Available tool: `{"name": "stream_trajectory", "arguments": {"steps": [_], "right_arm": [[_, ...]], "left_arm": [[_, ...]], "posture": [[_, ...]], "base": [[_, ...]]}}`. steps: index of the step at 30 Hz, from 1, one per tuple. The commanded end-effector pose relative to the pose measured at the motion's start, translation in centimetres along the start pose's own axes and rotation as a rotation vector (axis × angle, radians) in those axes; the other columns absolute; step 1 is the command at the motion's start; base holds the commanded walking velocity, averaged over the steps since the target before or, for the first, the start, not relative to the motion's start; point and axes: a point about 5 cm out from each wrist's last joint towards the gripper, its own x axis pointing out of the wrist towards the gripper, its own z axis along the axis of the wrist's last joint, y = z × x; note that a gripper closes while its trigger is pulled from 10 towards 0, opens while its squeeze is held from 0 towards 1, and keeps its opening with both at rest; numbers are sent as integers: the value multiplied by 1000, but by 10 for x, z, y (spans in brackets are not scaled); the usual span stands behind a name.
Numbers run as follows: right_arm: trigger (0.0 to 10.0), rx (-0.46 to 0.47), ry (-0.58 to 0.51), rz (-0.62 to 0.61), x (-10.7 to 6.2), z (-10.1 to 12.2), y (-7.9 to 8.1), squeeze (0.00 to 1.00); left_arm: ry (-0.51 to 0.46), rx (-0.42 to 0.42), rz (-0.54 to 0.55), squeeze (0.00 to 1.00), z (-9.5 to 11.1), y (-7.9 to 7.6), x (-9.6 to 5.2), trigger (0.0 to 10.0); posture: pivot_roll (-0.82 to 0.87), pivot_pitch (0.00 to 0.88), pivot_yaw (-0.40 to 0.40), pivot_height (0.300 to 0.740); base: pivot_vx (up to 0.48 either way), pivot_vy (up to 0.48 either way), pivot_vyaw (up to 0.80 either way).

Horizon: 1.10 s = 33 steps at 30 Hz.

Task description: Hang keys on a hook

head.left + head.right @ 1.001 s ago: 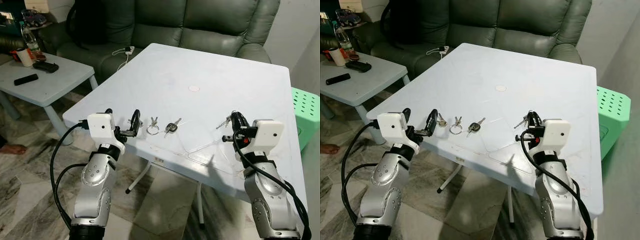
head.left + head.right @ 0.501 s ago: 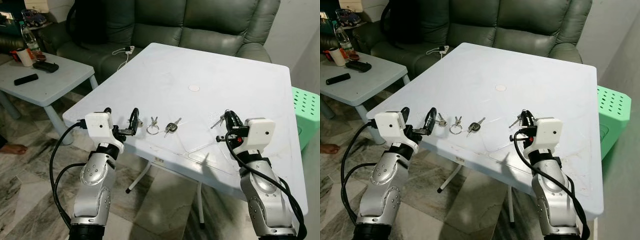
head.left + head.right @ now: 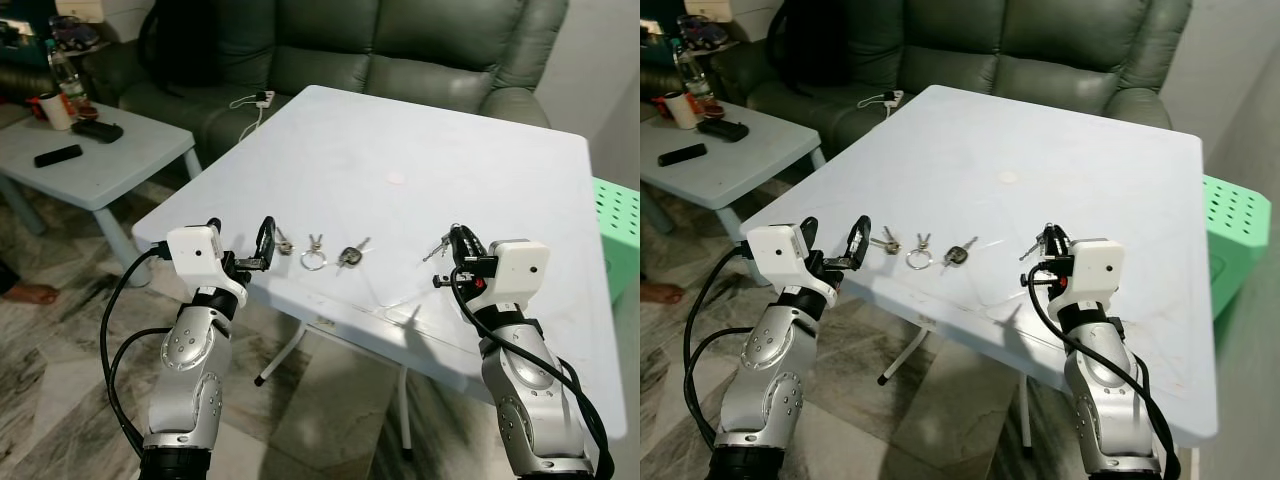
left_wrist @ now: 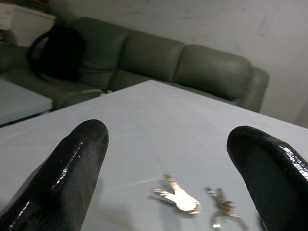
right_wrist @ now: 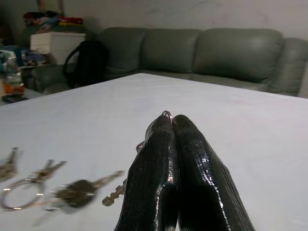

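My right gripper (image 3: 459,243) is shut on a small bunch of silver keys (image 3: 437,248), held just above the white table (image 3: 420,150) near its front edge. In the right wrist view the key ring (image 5: 166,114) peeks out between the closed fingertips (image 5: 159,144). More keys lie on the table to the left: a small bunch of silver keys (image 3: 283,243), a ring with small keys (image 3: 313,256) and a black-headed key (image 3: 350,255). My left gripper (image 3: 241,236) hovers open at the table's front left edge, pointing at the small bunch there.
A grey-green sofa (image 3: 400,50) stands behind the table, with a black backpack (image 3: 185,40) and a white charger (image 3: 255,100) on it. A low table (image 3: 110,160) at the left carries a remote, a cup and a bottle. A green stool (image 3: 620,215) is at the right; a person's foot (image 3: 25,293) is at the far left.
My right gripper has moved a little to the left and forward with the keys in it. The whole picture has shifted slightly with the camera. The left gripper stays open in place.
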Motion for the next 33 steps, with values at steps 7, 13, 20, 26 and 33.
{"name": "stream_trajectory", "arguments": {"steps": [7,13,20,26,33], "right_arm": [[10000,5,12,-8,0,-5,-1,0],[10000,5,13,-6,1,-5,0,0],[10000,-3,12,0,2,-5,-2,0],[10000,-12,11,6,3,-4,-4,0],[10000,-19,9,16,4,-4,-4,0]], "left_arm": [[6,4,-5,0,0,2,4,10000],[5,6,-7,0,0,2,6,10000],[0,2,-11,0,0,1,9,10000],[-1,-7,-14,0,-2,-1,10,10000],[0,-14,-14,0,-3,-1,11,10000]], "posture": [[-49,25,-11,740],[-51,14,-10,740],[-58,0,-17,740],[-63,0,-21,740],[-64,0,-25,740]], "base": [[0,380,0],[0,157,0],[0,143,0],[0,339,0],[0,404,0]]}}
